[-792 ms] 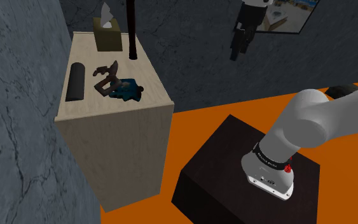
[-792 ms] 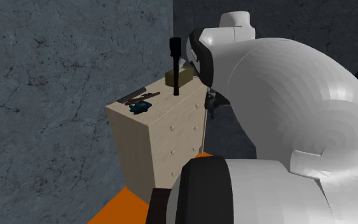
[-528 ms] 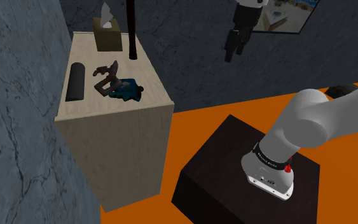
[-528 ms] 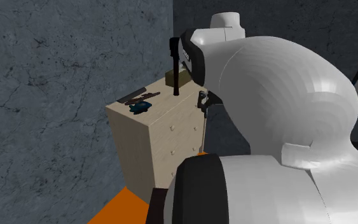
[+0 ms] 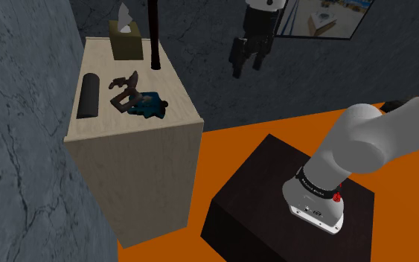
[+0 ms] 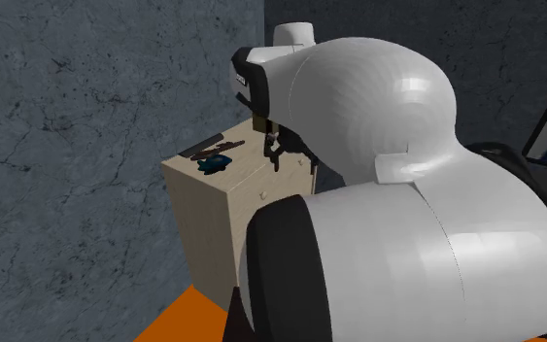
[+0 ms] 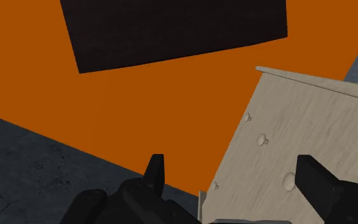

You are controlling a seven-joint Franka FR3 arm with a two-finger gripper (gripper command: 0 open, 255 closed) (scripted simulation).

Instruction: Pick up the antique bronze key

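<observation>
Moved: the gripper (image 5: 247, 65) has come nearer to the dresser (image 5: 152, 171) than before;
Claw: fingers apart, holding nothing;
Key: the bronze key (image 5: 124, 88) lies on the dresser top, touching a teal object (image 5: 149, 106);
Progress: only the approach has begun; reaching, grasping and lifting remain

Walls (image 5: 21, 171): dark grey, veined like stone, meeting at a corner. Floor (image 5: 274, 126): flat orange. Pale wood dresser (image 5: 144, 179) set in that corner, against the wall; round knobs (image 7: 262, 139) on its drawer front. Framed panel (image 5: 327, 18) on far wall.
</observation>
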